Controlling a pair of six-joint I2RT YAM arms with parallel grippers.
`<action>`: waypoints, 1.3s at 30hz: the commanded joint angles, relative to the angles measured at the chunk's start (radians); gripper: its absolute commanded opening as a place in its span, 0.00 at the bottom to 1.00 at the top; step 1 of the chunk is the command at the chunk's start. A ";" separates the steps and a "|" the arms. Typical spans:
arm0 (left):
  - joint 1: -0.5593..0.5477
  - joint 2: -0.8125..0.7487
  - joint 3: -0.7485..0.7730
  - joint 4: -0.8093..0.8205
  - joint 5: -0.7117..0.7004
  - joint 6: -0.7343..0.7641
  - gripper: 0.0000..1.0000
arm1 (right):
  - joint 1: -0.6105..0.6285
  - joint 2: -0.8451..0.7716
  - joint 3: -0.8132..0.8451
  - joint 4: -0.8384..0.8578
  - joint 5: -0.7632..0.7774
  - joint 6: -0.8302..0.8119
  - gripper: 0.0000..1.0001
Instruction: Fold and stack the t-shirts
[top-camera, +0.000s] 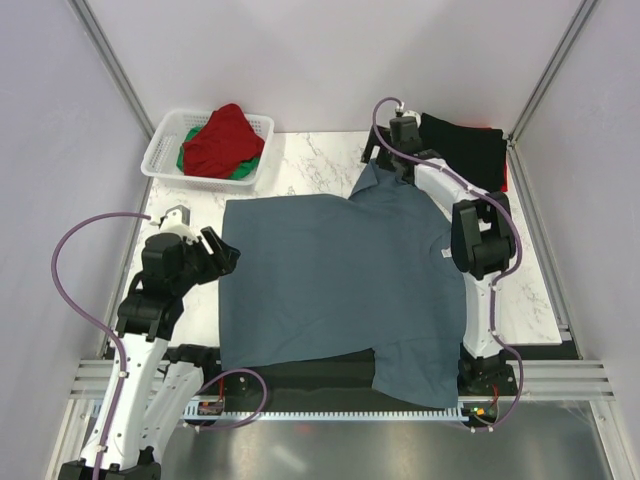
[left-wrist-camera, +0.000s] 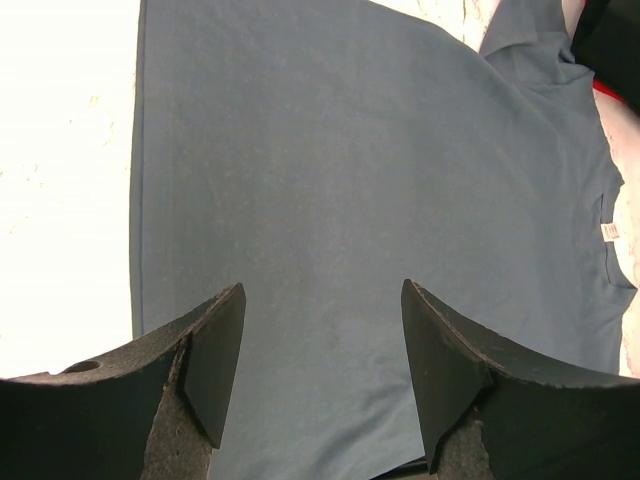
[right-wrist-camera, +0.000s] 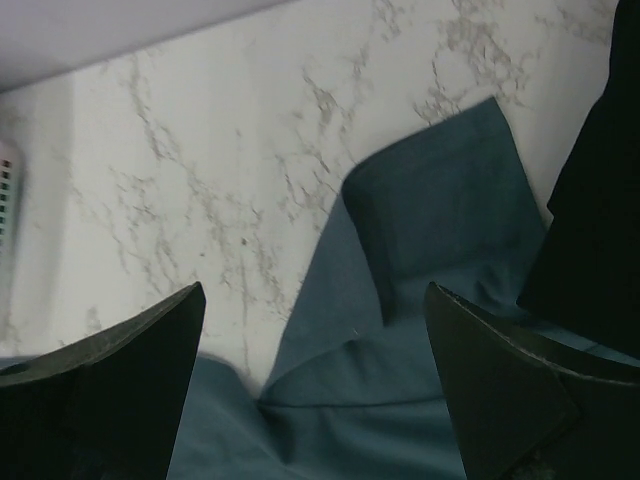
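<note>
A slate blue-grey t-shirt (top-camera: 340, 275) lies spread flat on the marble table (top-camera: 320, 160), neck to the right, with its neck label (left-wrist-camera: 609, 231) showing. Its near sleeve (top-camera: 415, 370) hangs over the front edge. My left gripper (top-camera: 222, 255) is open and empty over the shirt's left hem (left-wrist-camera: 320, 330). My right gripper (top-camera: 388, 168) is open and empty above the far sleeve (right-wrist-camera: 440, 210), jaws either side of it (right-wrist-camera: 315, 300). A folded black t-shirt (top-camera: 465, 150) lies at the back right on something red (top-camera: 505, 182). Red (top-camera: 225, 138) and green (top-camera: 243, 170) t-shirts sit in the basket.
The white lattice basket (top-camera: 160, 155) stands at the back left; its edge shows in the right wrist view (right-wrist-camera: 8, 190). Grey walls and metal posts close in the table on three sides. The black shirt (right-wrist-camera: 600, 200) lies just right of my right gripper.
</note>
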 joint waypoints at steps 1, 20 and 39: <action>0.005 -0.013 0.001 0.023 -0.006 0.044 0.71 | 0.005 0.069 0.010 -0.063 -0.028 -0.005 0.98; 0.005 -0.024 0.004 0.023 -0.009 0.045 0.70 | 0.077 0.255 0.251 -0.135 -0.135 0.032 0.98; 0.003 0.027 -0.005 0.019 -0.009 0.030 0.69 | 0.103 -0.395 -0.296 -0.207 0.042 0.004 0.98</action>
